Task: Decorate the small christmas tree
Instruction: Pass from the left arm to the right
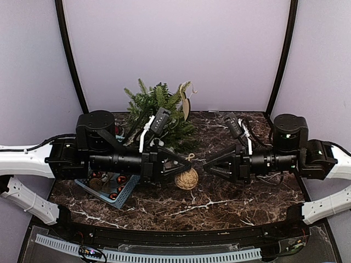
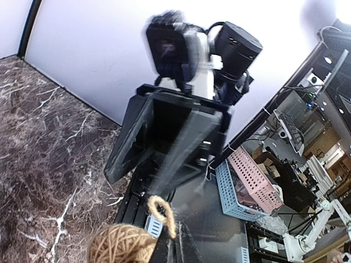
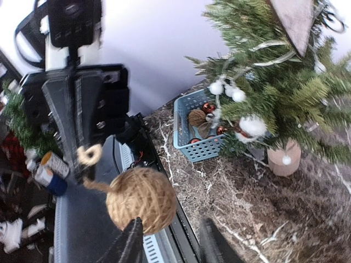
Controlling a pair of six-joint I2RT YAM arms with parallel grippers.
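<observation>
The small christmas tree (image 1: 162,112) stands at the back centre on its pale wooden base (image 3: 284,159). It carries a wooden tag (image 3: 296,16) and white pompoms (image 3: 252,125). A twine ball (image 1: 186,178) hangs by its loop (image 3: 89,155) from my left gripper (image 1: 189,163), which is shut on the string, in front of the tree. The ball also shows at the bottom of the left wrist view (image 2: 120,246). My right gripper (image 3: 173,241) faces the left one, open and empty. The ball (image 3: 141,200) hangs just ahead of its left finger (image 3: 131,241).
A blue basket (image 1: 109,189) with brown and red ornaments sits on the dark marble table (image 1: 230,203) at the left, under my left arm. It also shows in the right wrist view (image 3: 200,131), beside the tree. Black rails run along the table's front edge.
</observation>
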